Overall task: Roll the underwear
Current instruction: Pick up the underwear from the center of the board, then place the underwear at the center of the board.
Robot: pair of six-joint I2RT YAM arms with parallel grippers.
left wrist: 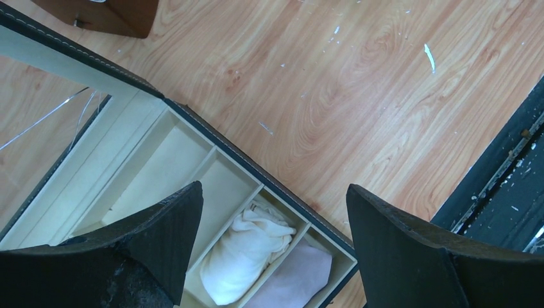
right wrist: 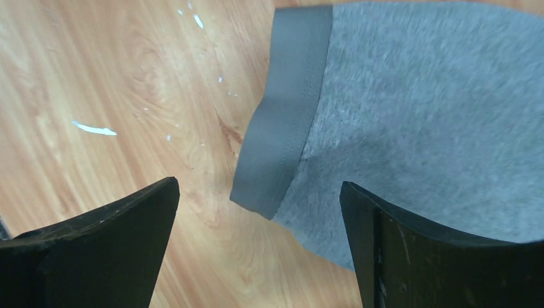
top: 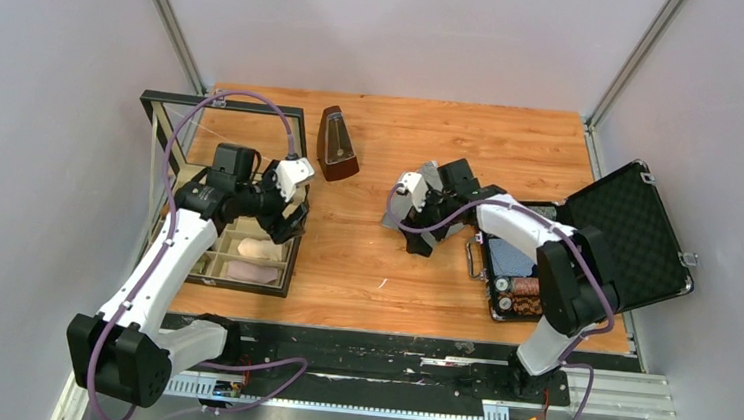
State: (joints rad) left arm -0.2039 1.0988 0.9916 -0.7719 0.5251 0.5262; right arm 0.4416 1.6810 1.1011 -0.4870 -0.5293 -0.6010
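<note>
The grey underwear (right wrist: 417, 115) lies on the wooden table, its grey waistband (right wrist: 289, 109) along its left edge in the right wrist view. In the top view it (top: 393, 218) is mostly hidden under my right gripper (top: 416, 234). My right gripper (right wrist: 260, 186) is open and empty, just above the underwear's near corner, one finger over bare wood and the other over the fabric. My left gripper (left wrist: 274, 188) is open and empty above the divided box (left wrist: 160, 138), away from the underwear; in the top view it (top: 287, 223) hangs over the box's right side.
The divided box (top: 288, 264) at the left holds a cream cloth roll (left wrist: 247, 253) and a pinkish roll (left wrist: 295, 282); its lid frame (top: 226, 106) stands open behind. A brown metronome (top: 336, 144) stands mid-back. An open black case (top: 637, 231) lies at the right.
</note>
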